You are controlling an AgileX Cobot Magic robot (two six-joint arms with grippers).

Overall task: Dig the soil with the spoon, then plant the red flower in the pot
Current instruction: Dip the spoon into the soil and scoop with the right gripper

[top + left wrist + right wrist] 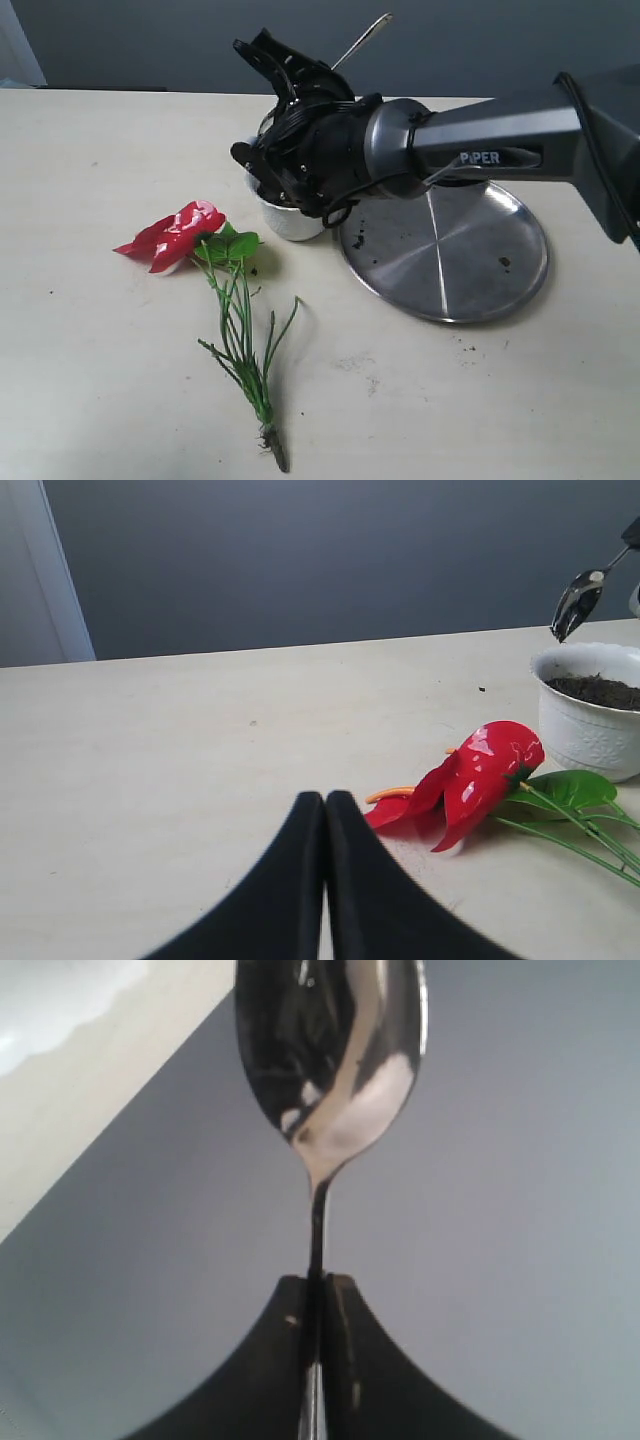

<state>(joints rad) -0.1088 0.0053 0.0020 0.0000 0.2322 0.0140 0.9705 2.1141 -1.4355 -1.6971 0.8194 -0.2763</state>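
Right gripper (318, 1290) is clamped on the thin handle of the spoon (330, 1055), whose bowl hangs just above the rim of the pot (590, 720) and clear of the dark soil (600, 690) inside it, with the handle's end sticking up past the arm. Just beside the pot lies the red flower (175, 235), flat on the table (90, 330) with its stems running toward the near edge and bare tabletop around it, while the steel plate (480, 270) sits on the pot's other side under the arm. Left gripper (325, 810), its fingers pressed together on nothing, hovers high over the table near the red blooms.
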